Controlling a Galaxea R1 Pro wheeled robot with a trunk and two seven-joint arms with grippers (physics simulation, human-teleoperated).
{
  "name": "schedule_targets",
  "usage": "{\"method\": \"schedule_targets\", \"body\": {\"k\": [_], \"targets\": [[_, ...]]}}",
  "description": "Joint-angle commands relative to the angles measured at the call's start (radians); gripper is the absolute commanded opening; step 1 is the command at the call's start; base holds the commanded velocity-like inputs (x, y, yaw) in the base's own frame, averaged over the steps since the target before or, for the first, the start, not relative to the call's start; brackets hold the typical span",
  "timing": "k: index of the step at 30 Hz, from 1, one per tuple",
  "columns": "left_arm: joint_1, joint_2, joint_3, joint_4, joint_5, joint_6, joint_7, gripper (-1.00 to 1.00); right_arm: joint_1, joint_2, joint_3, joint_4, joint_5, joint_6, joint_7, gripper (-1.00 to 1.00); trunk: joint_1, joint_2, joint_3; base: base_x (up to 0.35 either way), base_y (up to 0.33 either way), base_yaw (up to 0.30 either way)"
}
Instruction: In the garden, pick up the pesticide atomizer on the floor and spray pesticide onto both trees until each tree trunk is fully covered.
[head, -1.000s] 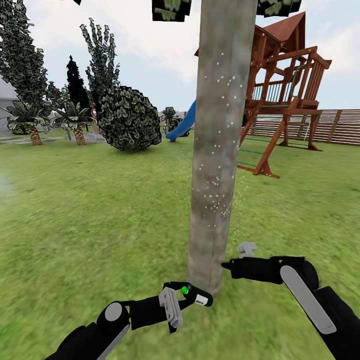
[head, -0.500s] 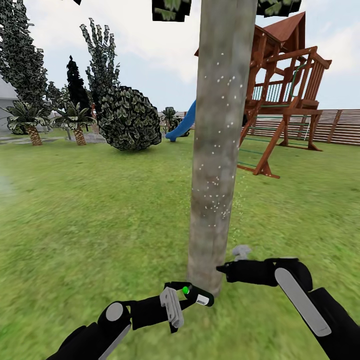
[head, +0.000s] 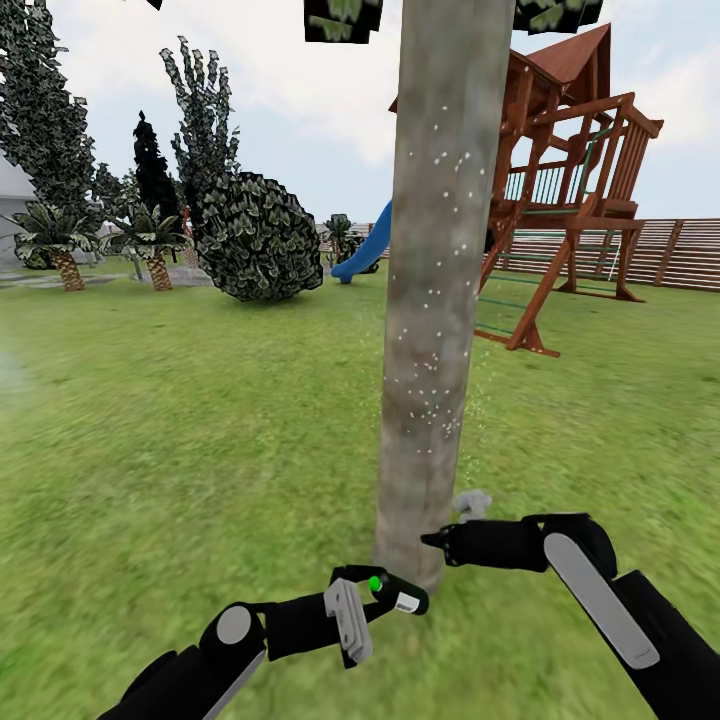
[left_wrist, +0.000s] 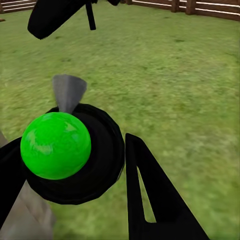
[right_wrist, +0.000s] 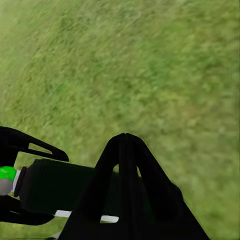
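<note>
I'm in the spraying step. My left gripper (head: 375, 598) is clamped around the pesticide atomizer (head: 392, 591), a dark bottle with a pale label stripe and a green knob on its head, held low just beside the foot of the tree trunk (head: 435, 300). In the left wrist view the bottle (left_wrist: 70, 155) sits between the dark fingers (left_wrist: 150, 195), green knob facing the camera. What is left inside the dark bottle I cannot tell.

White specks of pesticide (head: 432, 405) dot the bark from about mid-height upward; the stretch nearest the grass (head: 200, 420) looks barer, so I judge this trunk only partly covered.

My right gripper (head: 437, 540) hangs beside the trunk's base, fingers pressed together and holding nothing; in the right wrist view they (right_wrist: 127, 200) meet in a point above the bottle (right_wrist: 60, 187).

Next I'd aim the nozzle at the bare lower bark and spray. The second tree is yet to come.
</note>
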Motion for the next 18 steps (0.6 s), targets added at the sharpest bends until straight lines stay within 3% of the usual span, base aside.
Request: {"method": "schedule_targets", "body": {"k": [1, 9, 14, 18], "targets": [[-0.001, 0.0, -0.003, 0.001, 0.002, -0.004, 0.002, -1.0, -0.005, -0.003, 0.017, -0.001, -0.011, 0.002, 0.01, -1.0, 0.0, -0.001, -0.001, 0.0, 0.0, 0.0], [-0.001, -0.001, -0.004, 0.003, 0.0, -0.004, 0.002, -1.0, -0.019, -0.027, 0.075, -0.002, -0.065, 0.002, 0.011, -1.0, 0.0, -0.001, -0.001, 0.0, 0.0, 0.0], [-0.001, -0.005, -0.004, 0.004, -0.001, -0.004, 0.002, -1.0, -0.022, -0.042, 0.085, -0.002, -0.075, 0.002, 0.012, -1.0, 0.0, -0.001, -0.001, 0.0, 0.0, 0.0], [-0.001, -0.007, -0.004, 0.004, -0.002, -0.004, 0.002, -1.0, -0.023, -0.059, 0.088, -0.002, -0.149, 0.002, 0.013, -1.0, 0.0, -0.001, -0.001, 0.0, 0.0, 0.0]]}}
